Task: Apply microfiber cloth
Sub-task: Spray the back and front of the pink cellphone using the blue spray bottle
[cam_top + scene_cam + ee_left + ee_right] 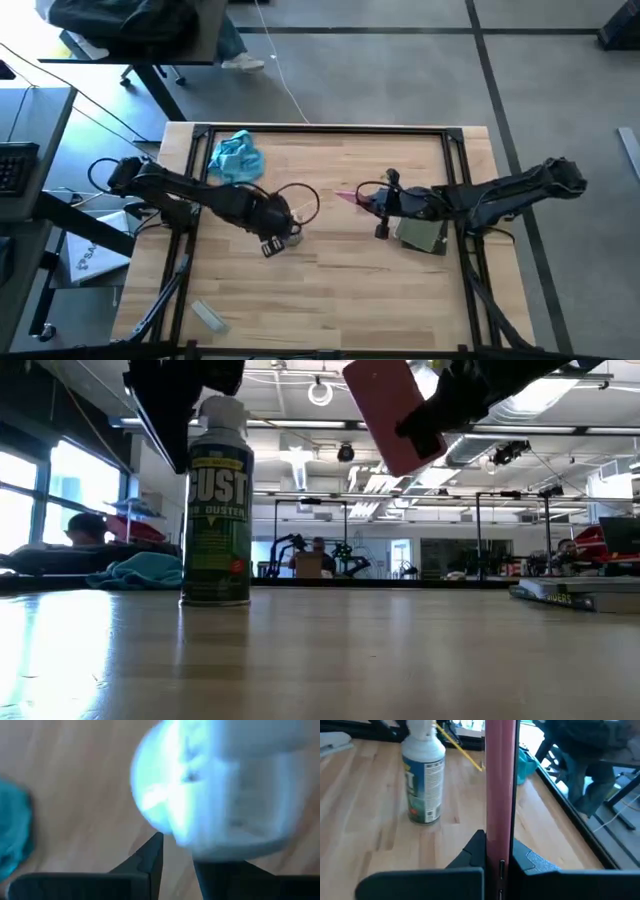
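Cloth sat crumpled at the table's far left corner, nothing touching it. Right gripper was clamped on a pink phone, held edge-up above the wood. Left gripper hovered mid-table right by the duster can; couldn't tell if its fingers were gripping anything.

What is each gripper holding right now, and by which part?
Right gripper pinches the pink phone by one end, lifted off the table. Left gripper is by the duster can; its hold cannot be told.
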Robot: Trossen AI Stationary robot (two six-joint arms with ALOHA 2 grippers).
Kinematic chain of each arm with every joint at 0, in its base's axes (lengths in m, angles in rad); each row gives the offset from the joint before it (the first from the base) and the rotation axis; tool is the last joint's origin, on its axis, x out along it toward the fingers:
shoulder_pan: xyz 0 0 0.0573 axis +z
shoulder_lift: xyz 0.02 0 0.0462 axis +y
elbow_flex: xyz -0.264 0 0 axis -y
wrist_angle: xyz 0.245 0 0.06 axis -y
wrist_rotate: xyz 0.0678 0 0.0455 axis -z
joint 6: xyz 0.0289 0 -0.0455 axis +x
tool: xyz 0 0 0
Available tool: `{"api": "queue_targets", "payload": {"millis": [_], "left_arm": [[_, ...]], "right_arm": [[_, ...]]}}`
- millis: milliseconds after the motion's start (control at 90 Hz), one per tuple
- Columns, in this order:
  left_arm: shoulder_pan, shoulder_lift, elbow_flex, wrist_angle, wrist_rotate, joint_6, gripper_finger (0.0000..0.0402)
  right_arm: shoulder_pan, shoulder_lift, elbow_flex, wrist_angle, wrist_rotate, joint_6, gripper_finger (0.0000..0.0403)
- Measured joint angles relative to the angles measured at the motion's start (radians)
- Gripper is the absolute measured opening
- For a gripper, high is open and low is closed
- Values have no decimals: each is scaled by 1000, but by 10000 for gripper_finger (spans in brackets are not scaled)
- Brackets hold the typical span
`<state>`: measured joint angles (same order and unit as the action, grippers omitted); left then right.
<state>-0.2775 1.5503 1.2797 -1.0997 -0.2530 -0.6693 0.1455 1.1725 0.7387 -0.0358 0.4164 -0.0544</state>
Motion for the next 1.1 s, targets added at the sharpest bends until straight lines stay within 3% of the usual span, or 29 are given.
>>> {"api": "queue_targets", "payload": {"millis": [356, 633, 789, 900, 989, 1100], "left_arm": [[-95, 1, -10, 287, -22, 78, 62], [-131, -49, -11, 237, -67, 36, 51], [-164, -129, -11, 225, -210, 26, 48], [-210, -201, -11, 201, -421, -5, 46], [-261, -252, -23, 214, -610, -32, 43], [-301, -292, -83, 240, -715, -99, 39]], "right_arm": [[-76, 0, 0, 11, -100, -15, 1], [-82, 0, 0, 85, -191, -83, 1], [-111, 60, 0, 257, -325, -139, 1], [-163, 153, 4, 407, -502, -156, 1], [-211, 238, 59, 411, -559, -156, 1], [-258, 335, 155, 370, -615, -159, 1]]}}
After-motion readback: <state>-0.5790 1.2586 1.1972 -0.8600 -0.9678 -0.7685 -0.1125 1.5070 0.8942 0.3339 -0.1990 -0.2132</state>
